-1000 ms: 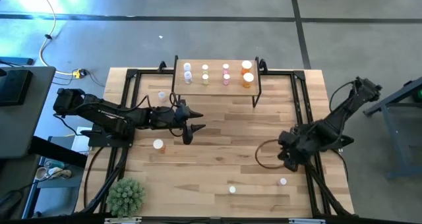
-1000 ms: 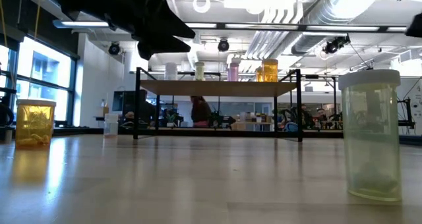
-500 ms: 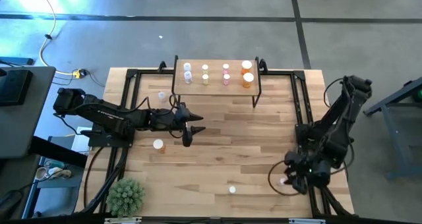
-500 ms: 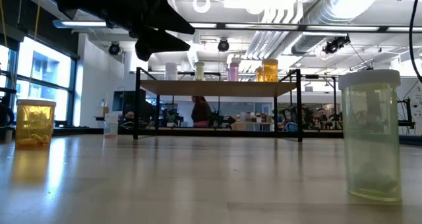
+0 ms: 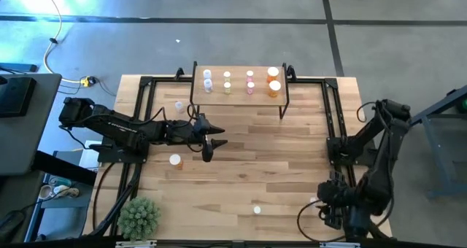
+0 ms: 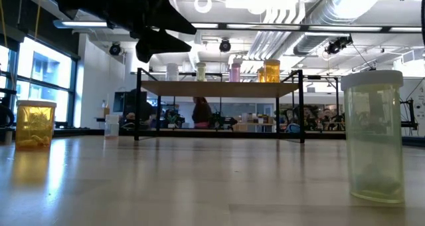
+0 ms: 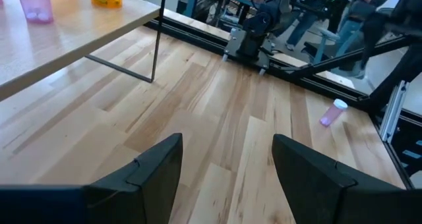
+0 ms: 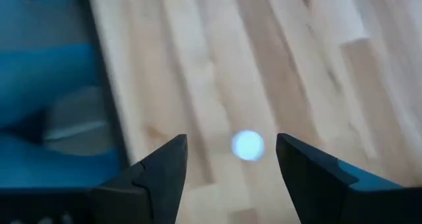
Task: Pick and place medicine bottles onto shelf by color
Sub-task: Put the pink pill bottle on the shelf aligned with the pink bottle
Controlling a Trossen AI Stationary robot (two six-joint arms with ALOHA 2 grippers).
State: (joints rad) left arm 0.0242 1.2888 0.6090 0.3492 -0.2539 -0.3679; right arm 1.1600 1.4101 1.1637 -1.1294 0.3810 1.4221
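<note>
The shelf [image 5: 239, 95] stands at the table's far side and carries bluish [image 5: 208, 81], pale yellow [image 5: 227, 82], pink [image 5: 250, 82] and orange [image 5: 273, 82] bottles in rows. On the table stand a bluish bottle [image 5: 179, 106], an orange one [image 5: 175, 160] and a pale yellow one [image 5: 257, 210]. My left gripper [image 5: 213, 143] hovers open and empty at mid-table. My right gripper [image 5: 326, 204] is open near the near right corner, pointing down over a white-capped bottle [image 8: 248, 145]. This bottle shows pink in the left wrist view [image 7: 333, 112].
A green plant ball [image 5: 139, 217] sits at the near left corner. Black frame rails [image 5: 332, 117] run along both table sides. In the low view the pale yellow bottle [image 6: 372, 136] stands close at the right and the orange one [image 6: 34, 123] at the left.
My right gripper has swung toward the table's near edge, from beside the right rail at mid-table to a place over the bottle near the near right corner. My left arm has kept still.
</note>
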